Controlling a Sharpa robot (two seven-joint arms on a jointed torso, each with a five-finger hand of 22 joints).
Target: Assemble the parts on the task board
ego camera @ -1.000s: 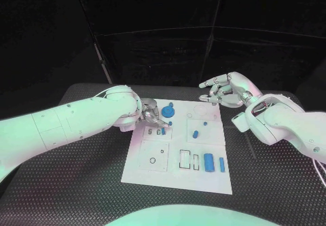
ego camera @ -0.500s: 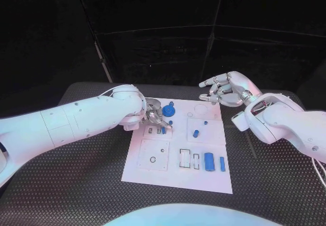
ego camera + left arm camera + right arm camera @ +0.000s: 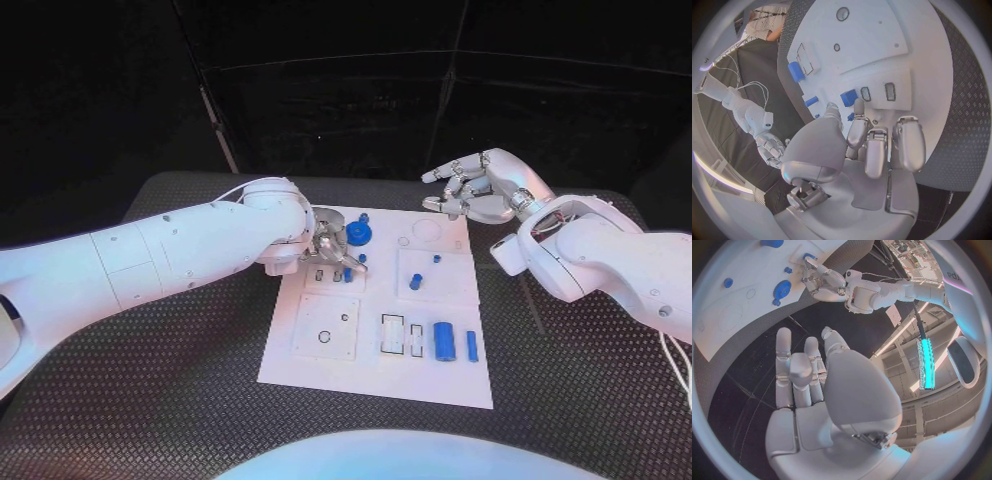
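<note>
Small blue rectangular plastic part (image 3: 848, 97) lies on the white task board (image 3: 433, 375) near its far left corner, beside two small slots. My left hand (image 3: 329, 248) hovers over it, fingertips (image 3: 859, 106) just beside it, fingers loosely apart, holding nothing. I judge pick-up pending; next needs a precise pinch. Right hand (image 3: 480, 187) waits, spread, beyond the far edge.

Board slots under left hand (image 3: 329, 243)

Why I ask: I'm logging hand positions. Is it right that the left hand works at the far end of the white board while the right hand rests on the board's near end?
Not quite. The left hand is at the task board's far end, but the right hand hangs beyond the far edge, holding nothing, as the head view shows.
</note>
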